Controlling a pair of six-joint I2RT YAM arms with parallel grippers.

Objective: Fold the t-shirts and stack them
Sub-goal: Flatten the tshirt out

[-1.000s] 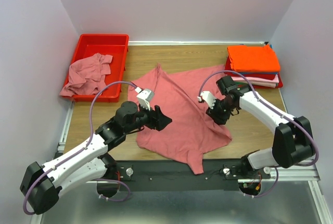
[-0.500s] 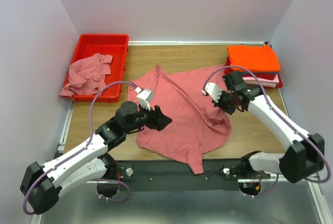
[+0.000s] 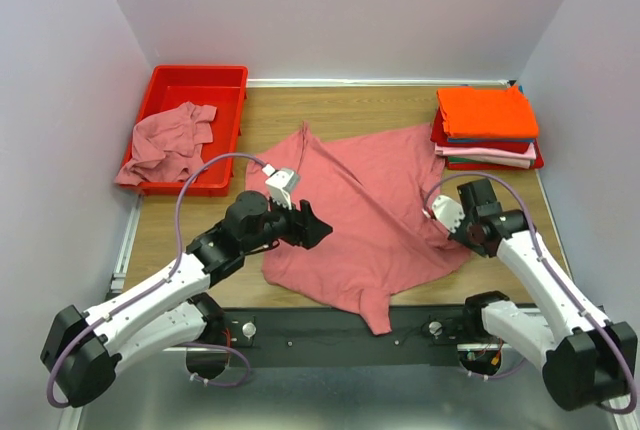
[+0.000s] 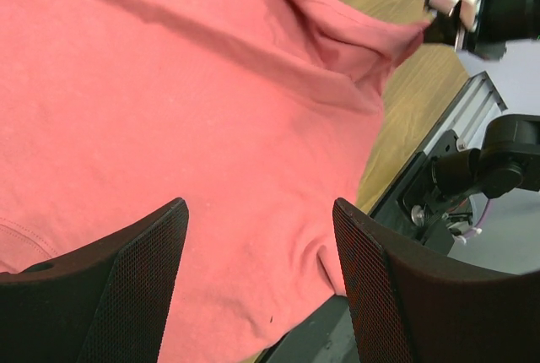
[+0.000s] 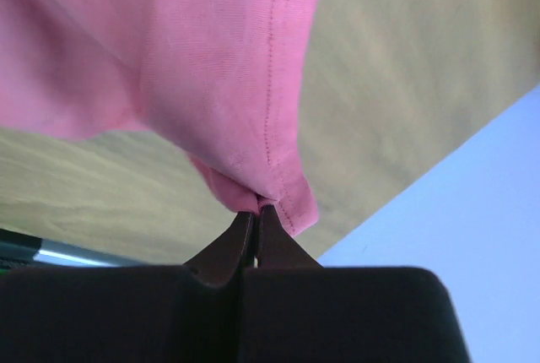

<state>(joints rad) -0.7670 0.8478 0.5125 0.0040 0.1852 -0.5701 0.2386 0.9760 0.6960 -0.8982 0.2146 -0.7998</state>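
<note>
Top external view: a large dusty rose-pink cotton t-shirt (image 3: 370, 220) lies spread but rumpled across the middle of a wooden table (image 3: 400, 100). One ridge of cloth runs from 11 o'clock towards 4 o'clock.

The right pincer (image 3: 455, 233) is at the shirt's 4 o'clock edge. The right wrist view shows it clamped shut on a stitched hem, the fabric bunched into a small fold between the fingertips. This grip is probably meant to draw that side outward and flatten the shirt before any fold is made. The right arm reaches in from the near right corner with its elbow bent, its wrist low over the table and angled towards the cloth.

The left pincer (image 3: 312, 225) hovers over the shirt's 9 o'clock side. The left wrist view shows its mesh-padded fingers (image 4: 126, 287) spread wide with nothing between them, only pink cloth beneath. It looks ready to pin or take the opposite edge. The left arm stretches diagonally from the near left corner, forearm raised.

At 10 o'clock a red plastic bin (image 3: 195, 72) holds another crumpled rose-pink t-shirt (image 3: 165, 140), which spills over its near rim. At 2 o'clock sits a stack of folded t-shirts (image 3: 487, 115), bright orange on top with dark and pale pink layers below. Folding of the spread shirt has not yet begun.
</note>
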